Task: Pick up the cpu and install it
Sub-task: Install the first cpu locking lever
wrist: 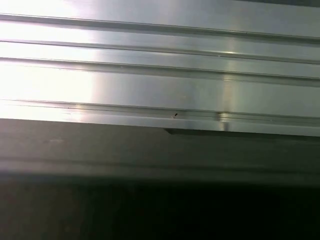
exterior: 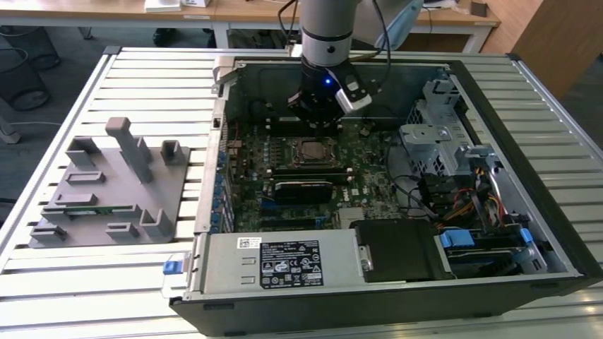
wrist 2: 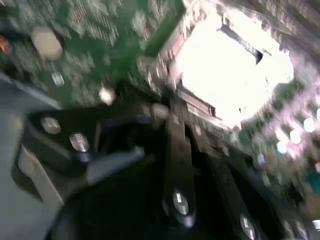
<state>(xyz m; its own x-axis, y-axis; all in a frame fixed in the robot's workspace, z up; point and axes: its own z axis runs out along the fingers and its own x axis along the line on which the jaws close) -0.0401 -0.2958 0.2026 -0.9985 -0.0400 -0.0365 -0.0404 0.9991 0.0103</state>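
Gripper (exterior: 325, 121): above the socket, for seating.
Cpu (exterior: 312, 150): in socket, just below jaws.
Jaws: shut, empty.

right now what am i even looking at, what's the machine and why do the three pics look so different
The exterior view shows a robot arm reaching down into an open computer case that lies on a slatted metal table. At its end is a gripper, hovering just above the cpu, the square silver chip in its socket on the green motherboard. The gripper is shut and not holding anything. On the exterior view's left sits a grey parts holder.

The two wrist views come from cameras on the arm. The second wrist view looks past the gripper's dark parts at the cpu, a bright glare. The first wrist view shows metal slats.
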